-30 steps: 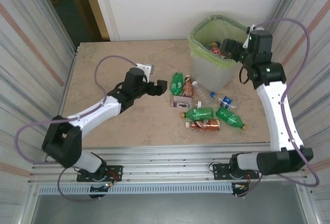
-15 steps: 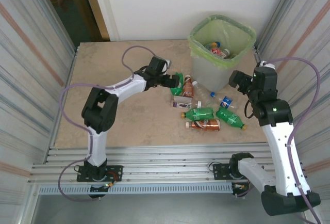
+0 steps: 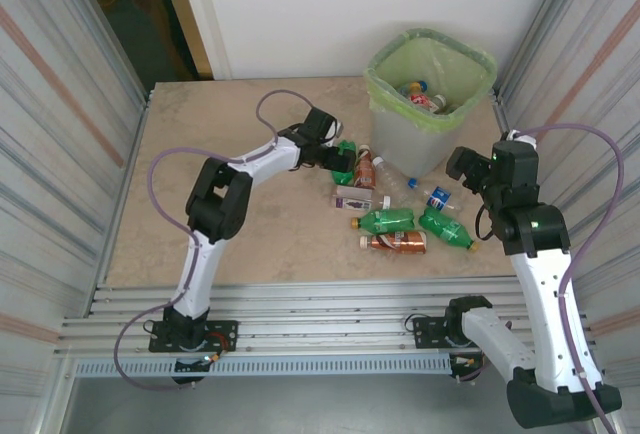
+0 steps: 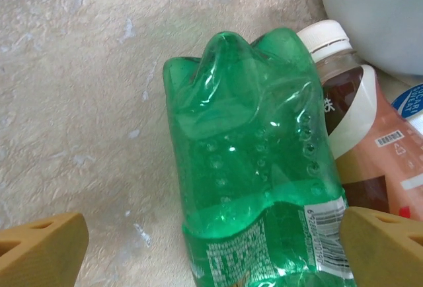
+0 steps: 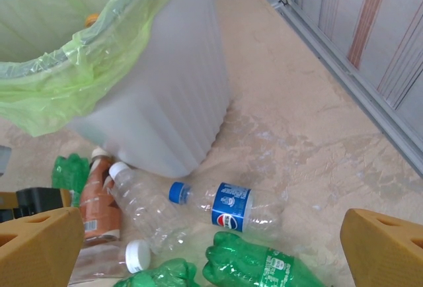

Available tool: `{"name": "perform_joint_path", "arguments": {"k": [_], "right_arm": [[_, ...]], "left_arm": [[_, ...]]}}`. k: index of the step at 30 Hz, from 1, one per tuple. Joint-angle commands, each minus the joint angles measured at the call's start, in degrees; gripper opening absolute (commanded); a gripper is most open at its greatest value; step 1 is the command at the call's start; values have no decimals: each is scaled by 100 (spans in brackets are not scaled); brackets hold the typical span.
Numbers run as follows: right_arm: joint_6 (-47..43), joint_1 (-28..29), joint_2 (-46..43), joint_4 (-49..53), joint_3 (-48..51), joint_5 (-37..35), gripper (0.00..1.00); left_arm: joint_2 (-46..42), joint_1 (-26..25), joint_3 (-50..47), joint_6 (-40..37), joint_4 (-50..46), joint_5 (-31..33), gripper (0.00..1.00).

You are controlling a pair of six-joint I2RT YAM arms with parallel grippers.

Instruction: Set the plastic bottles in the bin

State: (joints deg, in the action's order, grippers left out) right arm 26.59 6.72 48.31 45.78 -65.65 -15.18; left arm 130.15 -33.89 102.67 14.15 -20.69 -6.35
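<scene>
A little to the left of the front-left foot of the bin, the left hand is spread wide, its fingers on either side of a green bottle lying on the bench. Whether they touch it I cannot tell. Just beside that bottle, nearer the bin, lies a brown bottle with a white cap. To the front-right of the bin, the right hand hangs above the bench, also spread and holding nothing. In front of the bin lie a clear blue-capped bottle and a clear white-capped bottle. More green and brown plastic bottles lie a little farther from the bin. A few bottles rest inside the bin's green liner.
</scene>
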Motion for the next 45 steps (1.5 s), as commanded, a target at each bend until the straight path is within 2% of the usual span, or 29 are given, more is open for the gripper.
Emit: {"name": "perform_joint_path", "arguments": {"k": [1, 9, 19, 32, 39, 45], "right_arm": [[162, -13, -50, 78, 78, -12, 98], [193, 15, -15, 45, 121, 33, 98], [210, 53, 33, -7, 149, 24, 98], [227, 101, 64, -58, 176, 15, 98], [251, 110, 90, -91, 157, 56, 98], [272, 136, 121, -149, 136, 101, 98]], "left_arm": [[184, -39, 330, -133, -299, -103, 98], [510, -40, 743, -142, -609, -64, 96], [639, -56, 867, -202, -822, 181, 81], [890, -43, 1035, -287, -1167, 381, 80], [835, -2, 958, -273, -1179, 373, 68], [518, 77, 564, -277, -1018, 350, 52]]}}
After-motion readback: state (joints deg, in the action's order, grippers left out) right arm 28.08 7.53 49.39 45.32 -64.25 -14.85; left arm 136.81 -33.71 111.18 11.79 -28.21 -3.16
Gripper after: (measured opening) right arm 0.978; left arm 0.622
